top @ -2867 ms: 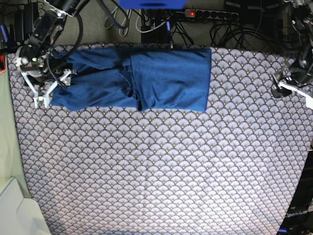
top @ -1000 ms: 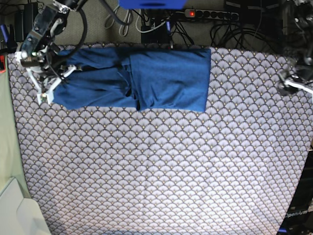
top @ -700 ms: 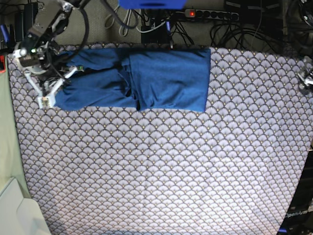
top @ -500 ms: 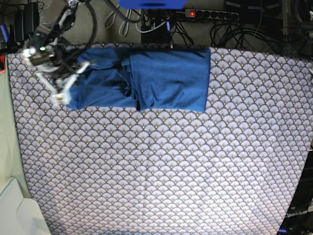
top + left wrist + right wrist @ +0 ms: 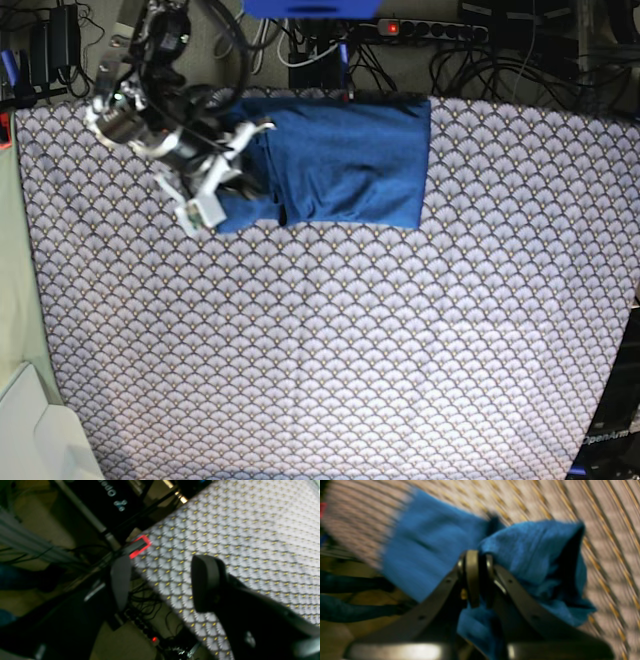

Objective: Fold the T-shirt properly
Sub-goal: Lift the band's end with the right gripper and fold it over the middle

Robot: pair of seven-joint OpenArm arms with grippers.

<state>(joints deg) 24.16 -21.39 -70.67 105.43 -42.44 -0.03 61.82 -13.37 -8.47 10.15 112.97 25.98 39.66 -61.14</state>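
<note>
The blue T-shirt (image 5: 345,160) lies along the back of the table, partly folded into a block. My right gripper (image 5: 225,175) is at its left end and lifts that end over the rest. The right wrist view shows this gripper (image 5: 476,562) shut on a bunched fold of the T-shirt (image 5: 532,550), blurred by motion. My left gripper (image 5: 162,582) stands open with nothing between its fingers (image 5: 205,582), above the edge of the tablecloth (image 5: 250,542). The left arm is outside the base view.
The scallop-patterned tablecloth (image 5: 330,340) covers the table. Behind it are a power strip (image 5: 440,30) and cables. A white box (image 5: 30,435) sits at the front left corner. A red clip (image 5: 140,546) marks the table edge near my left gripper.
My right gripper has swept to the right with the shirt's left end, shortening the spread cloth. The left arm has drawn out of the base view at the right.
</note>
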